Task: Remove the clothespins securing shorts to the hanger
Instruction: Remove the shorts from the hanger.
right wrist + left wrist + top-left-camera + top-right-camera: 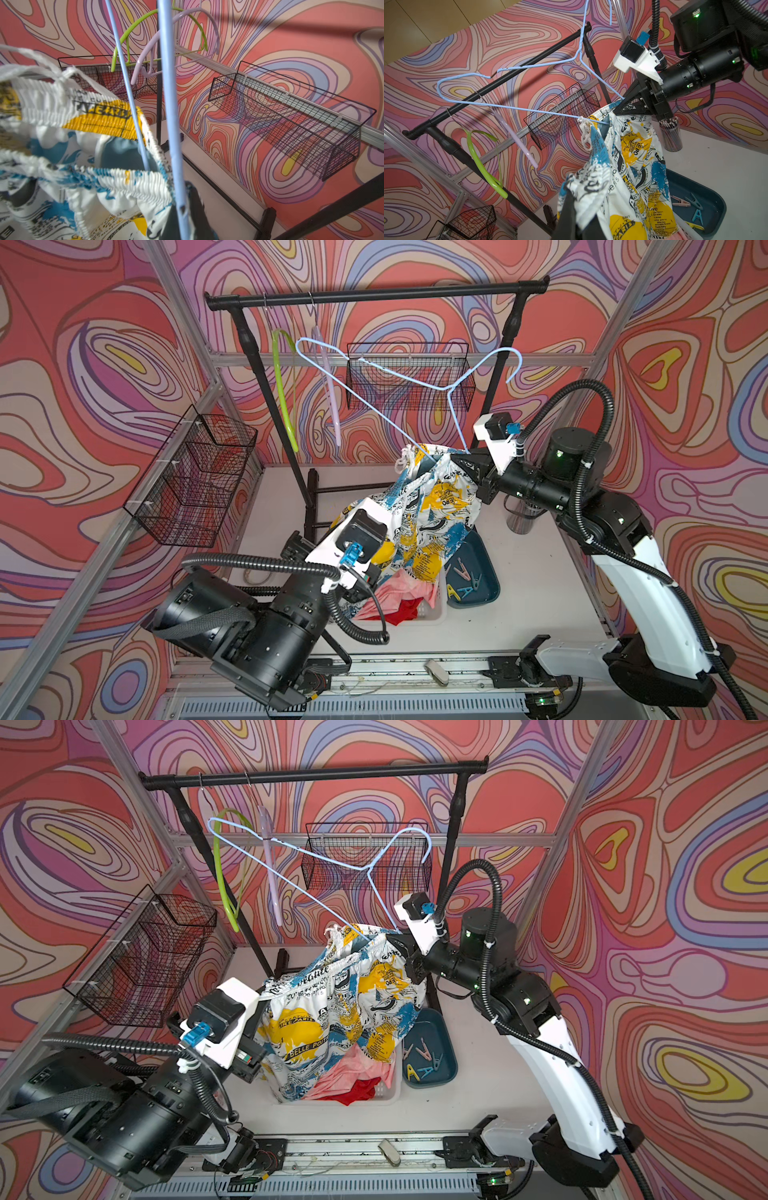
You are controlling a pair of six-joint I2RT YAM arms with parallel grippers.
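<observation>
**Both my grippers clamped: hanger on the right, printed shorts on the left**

My right gripper (pixel 461 460) has its black jaws pressed together on one lower corner of the light-blue wire hanger (pixel 170 83). The gathered waistband of the white shorts with blue and yellow newspaper print (pixel 424 514) is bunched against that same corner. The hanger is tilted in the air, with its hook free of the rail.

My left gripper (pixel 577 220) is higher and nearer the front. Its dark fingers (pixel 566 207) are closed on the other end of the waistband, so the cloth stretches between my two arms and the legs hang down. I can see no peg on the waistband or the wire in any view.

Under the hanging legs sits the white plastic laundry basket (pixel 390 1090). It holds the pale pink shorts (pixel 399 589), with the red shorts (pixel 405 610) just beneath them.

Touching the basket on my right is the dark teal plastic tray (pixel 490 572). The plastic clothespins (pixel 424 1056) lie loose in it: pinkish, grey-blue, light blue and yellow.

Behind all this stands the black clothes rail (pixel 374 292). A lime-green plastic hanger (pixel 284 398) and a lilac plastic hanger (pixel 330 393) hang from it. A clear cup of thin sticks (pixel 671 137) stands on the table under my right forearm.
</observation>
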